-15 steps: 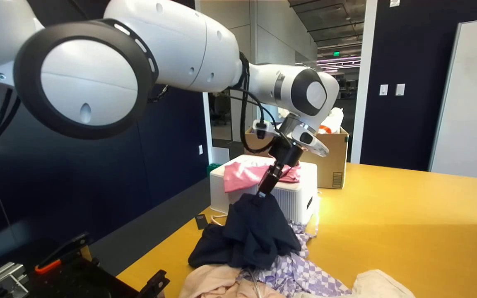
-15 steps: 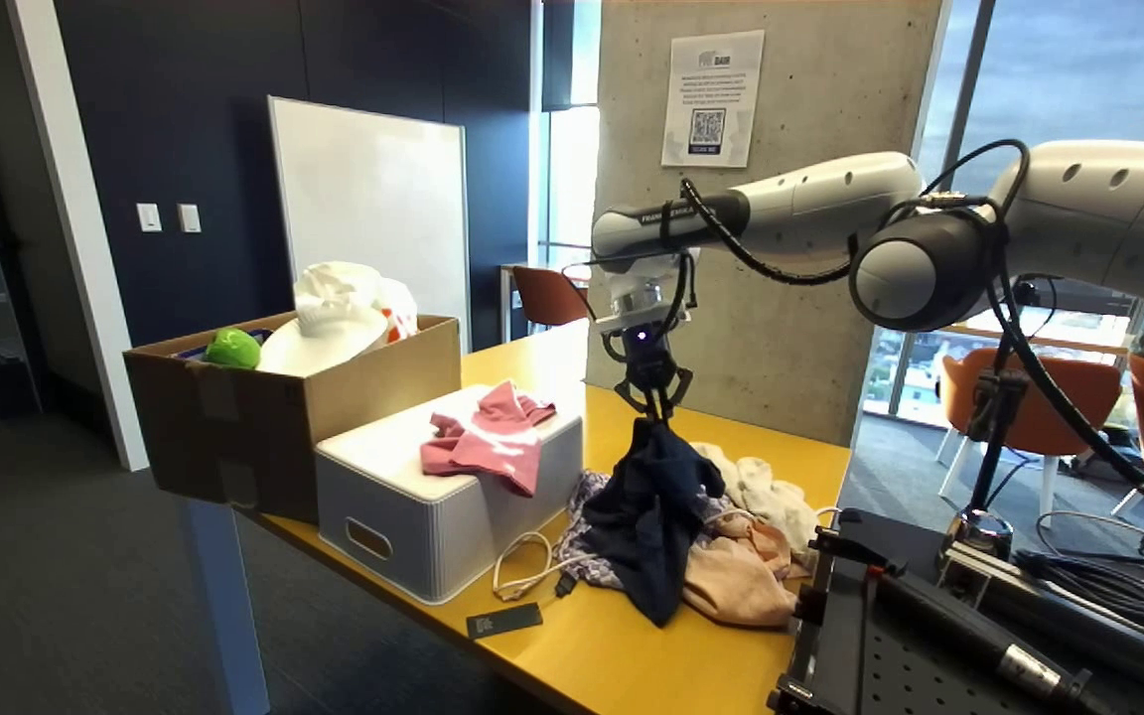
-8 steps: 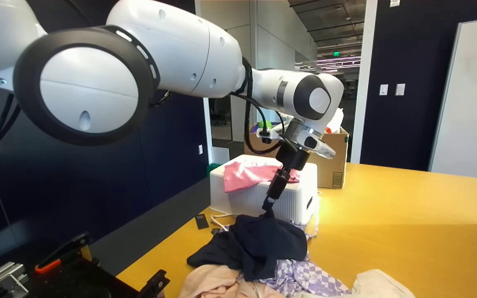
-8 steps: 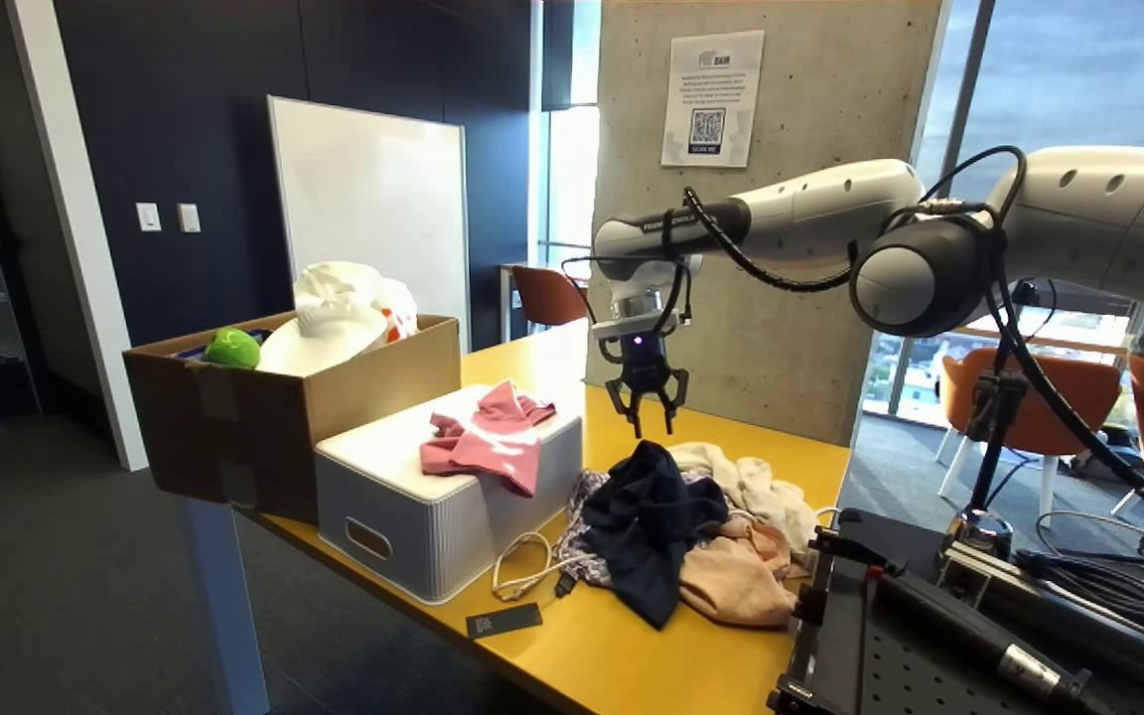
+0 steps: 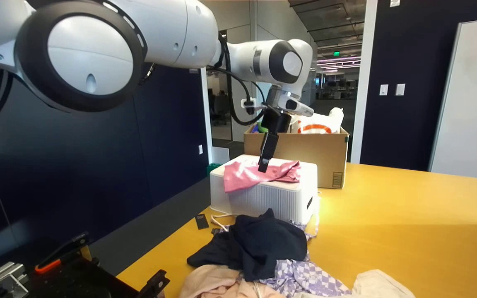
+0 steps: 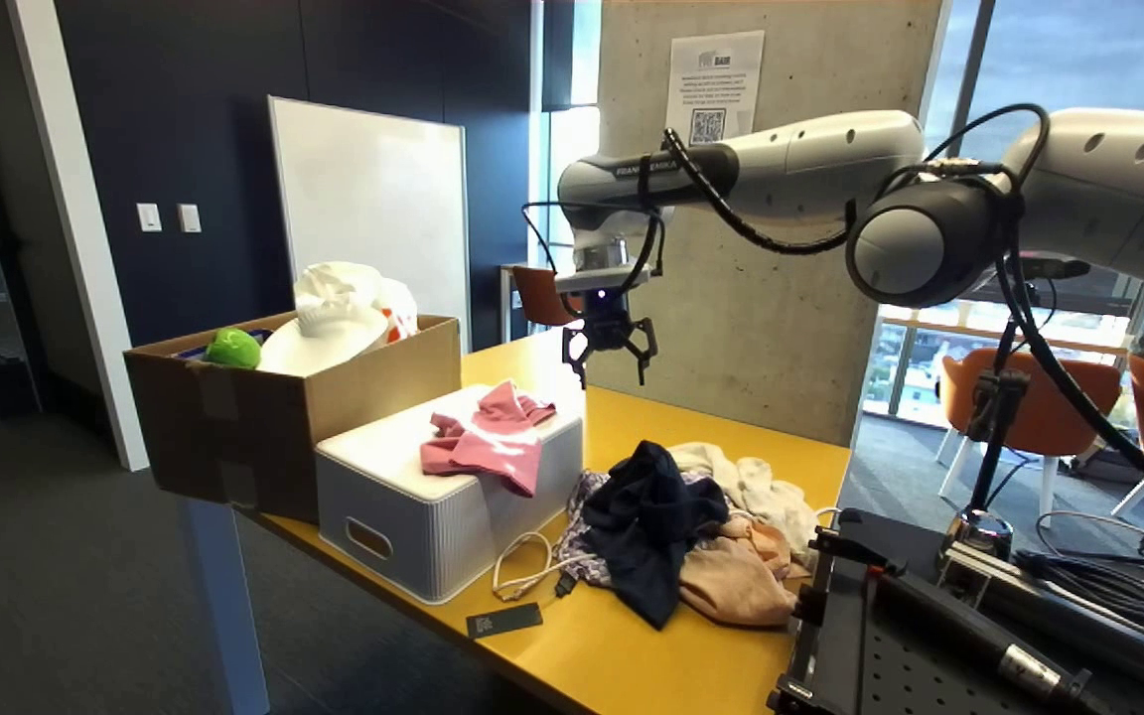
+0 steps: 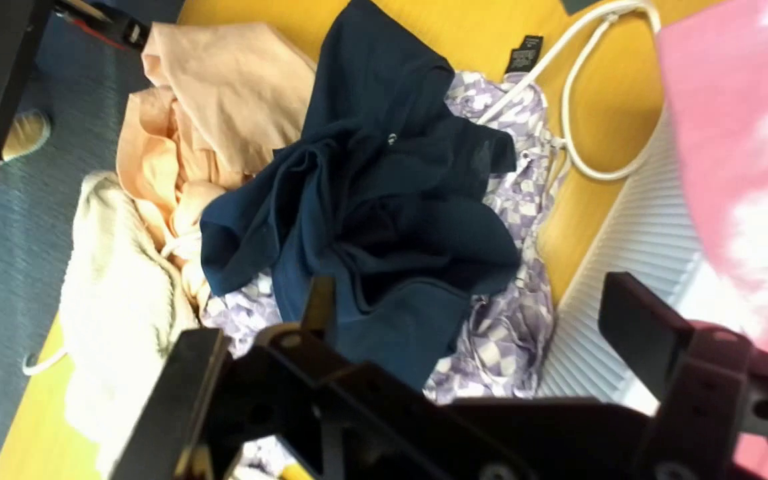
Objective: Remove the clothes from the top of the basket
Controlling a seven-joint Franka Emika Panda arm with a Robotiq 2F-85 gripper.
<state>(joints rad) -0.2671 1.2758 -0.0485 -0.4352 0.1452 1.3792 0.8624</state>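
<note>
The basket [image 6: 473, 531] is a white ribbed box with a flat top, standing on the yellow table. Pink clothing [image 6: 493, 442] lies crumpled on its top and drapes over one side. In front of the basket, a navy garment [image 5: 267, 244] rests on a pile with a purple checkered cloth [image 7: 517, 333], a peach garment [image 6: 736, 581] and a cream knit [image 6: 761, 487]. My gripper [image 6: 613, 383] hangs in the air above, between pile and basket, fingers spread and holding nothing. In the wrist view one finger [image 7: 641, 327] overlaps the basket's side.
Behind the basket stands a cardboard box [image 6: 383, 372] holding a white bag and a green item. A white cord [image 6: 522, 571] and a black tag [image 6: 504, 621] lie by the table's edge. A black mounting platform [image 6: 890, 616] borders the pile.
My gripper has opened and let go of the navy garment, which has dropped onto the pile. After a slight dip, the arm has risen and shifted toward the basket. The pink clothing has stayed put.
</note>
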